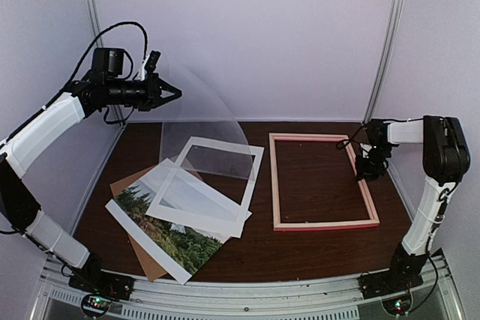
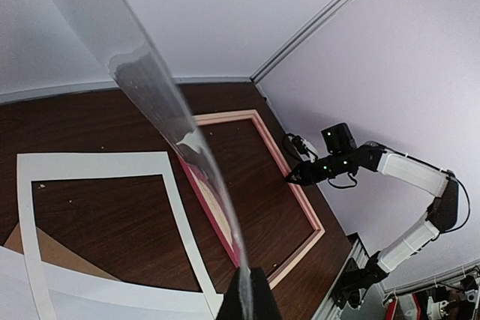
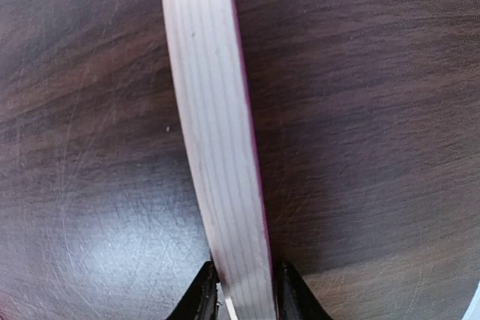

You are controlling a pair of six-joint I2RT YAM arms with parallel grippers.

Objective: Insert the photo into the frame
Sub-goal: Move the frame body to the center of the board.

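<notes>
Frame (image 1: 326,224) fills right pincer (image 3: 246,294), clear sheet (image 1: 214,129) left pincer (image 1: 172,95).

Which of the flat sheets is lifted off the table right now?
The clear sheet, held in the air by the left claw. The white mats, the photo and the brown board all lie on the table.

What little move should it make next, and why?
Probably swing the clear sheet rightward until it is above the frame. The sheet hangs lifted in the left jaws. The frame lies empty on the table, and the right jaws clamp its right rail, apparently to steady it.
</notes>
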